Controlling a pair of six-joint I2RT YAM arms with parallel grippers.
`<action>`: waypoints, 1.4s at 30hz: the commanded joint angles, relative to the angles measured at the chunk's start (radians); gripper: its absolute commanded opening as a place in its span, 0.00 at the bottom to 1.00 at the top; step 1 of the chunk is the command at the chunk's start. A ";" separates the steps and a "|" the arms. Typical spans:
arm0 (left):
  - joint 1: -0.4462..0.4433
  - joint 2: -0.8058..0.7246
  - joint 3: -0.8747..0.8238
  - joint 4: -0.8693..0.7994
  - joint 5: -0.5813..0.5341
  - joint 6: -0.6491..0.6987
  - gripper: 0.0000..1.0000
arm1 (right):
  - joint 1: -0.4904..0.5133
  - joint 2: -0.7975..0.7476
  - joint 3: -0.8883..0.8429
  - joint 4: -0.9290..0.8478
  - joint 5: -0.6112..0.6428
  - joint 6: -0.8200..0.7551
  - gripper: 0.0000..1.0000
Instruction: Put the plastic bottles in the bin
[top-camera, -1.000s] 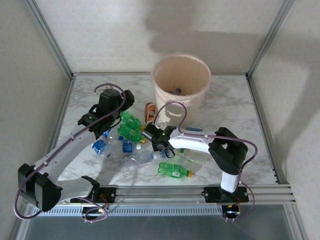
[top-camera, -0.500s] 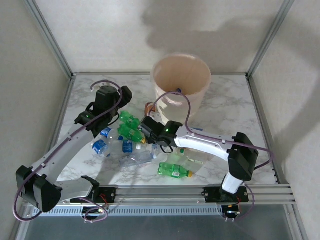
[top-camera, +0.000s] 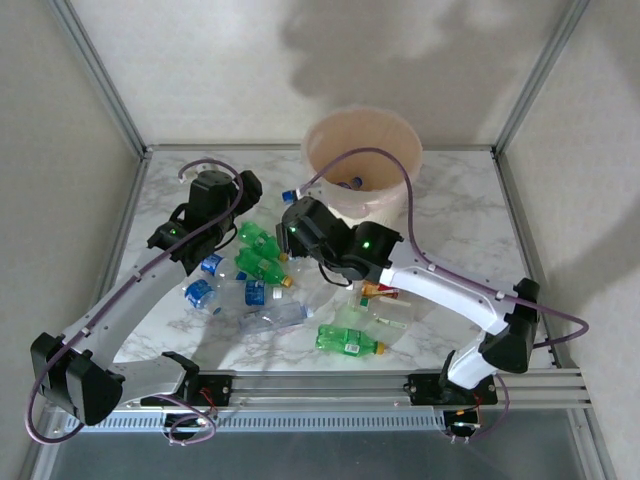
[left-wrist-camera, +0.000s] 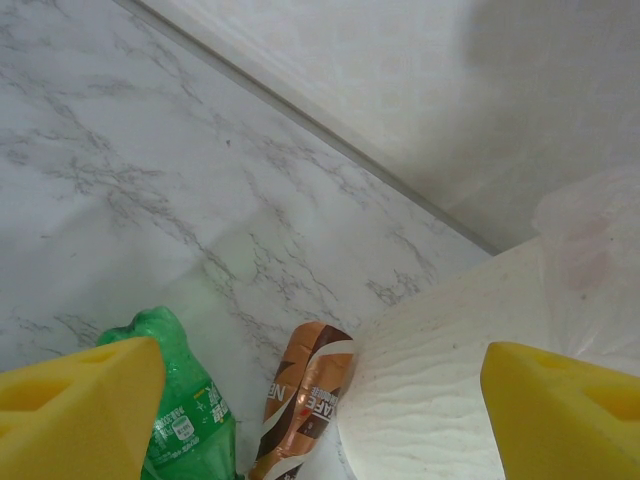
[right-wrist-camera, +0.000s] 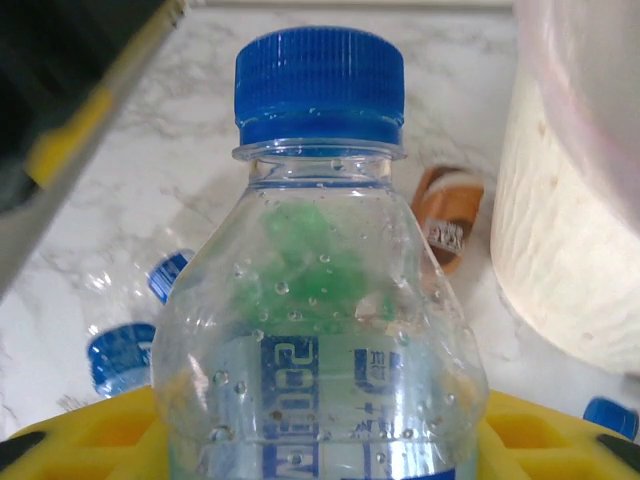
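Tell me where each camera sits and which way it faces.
Top external: above and behind the robot, looking down on the table, left arm, right arm, bin and bottles.
Left wrist: on the open left claw, facing the brown bottle beside the bin; yellow fingers at both corners.
Right wrist: on the right claw, looking past its gripped blue-capped clear bottle towards the bin.
Shared: both wrist views show the brown bottle and bin.

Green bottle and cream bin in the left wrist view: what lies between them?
A brown-orange bottle lies between the green bottle and the bin, seen in the left wrist view.
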 joint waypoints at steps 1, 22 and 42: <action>0.012 -0.019 0.003 -0.007 -0.012 0.006 0.82 | -0.017 -0.045 0.090 -0.006 0.049 -0.056 0.53; 0.013 -0.004 -0.028 0.009 0.025 -0.023 0.82 | -0.529 -0.007 0.301 0.048 -0.113 -0.176 0.53; 0.016 0.001 -0.067 0.030 0.022 -0.034 0.82 | -0.600 0.217 0.322 0.127 -0.264 -0.206 0.60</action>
